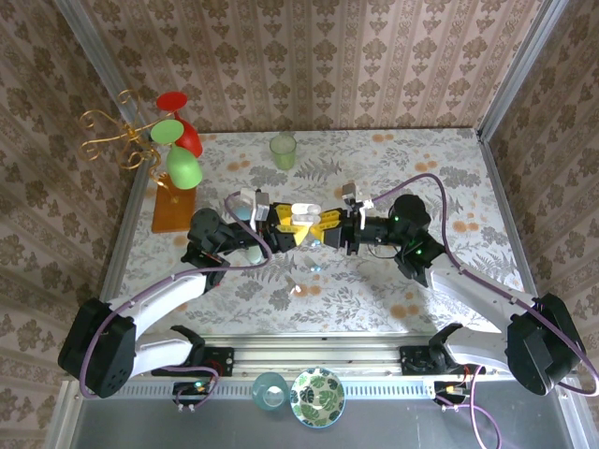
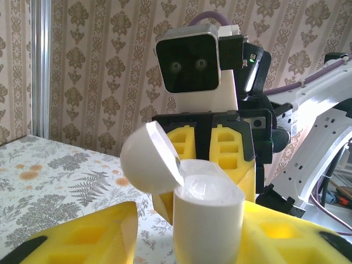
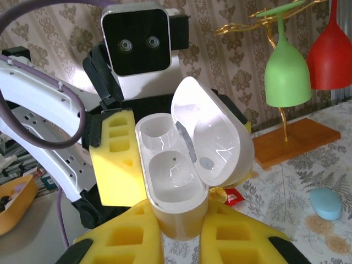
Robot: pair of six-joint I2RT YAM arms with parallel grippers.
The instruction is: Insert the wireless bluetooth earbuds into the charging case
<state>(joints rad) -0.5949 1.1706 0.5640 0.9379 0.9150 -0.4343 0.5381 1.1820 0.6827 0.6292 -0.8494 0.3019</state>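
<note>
Floral tabletop (image 1: 421, 178) below; right pincer (image 3: 179, 220) clamped on open charging case (image 3: 176, 170), wells empty; left pincer (image 2: 187, 231) apart.

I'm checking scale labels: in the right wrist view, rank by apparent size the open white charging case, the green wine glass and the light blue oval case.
Largest: the open white charging case, though nearness to the camera inflates it.
Next: the green wine glass.
Smallest: the light blue oval case.
</note>
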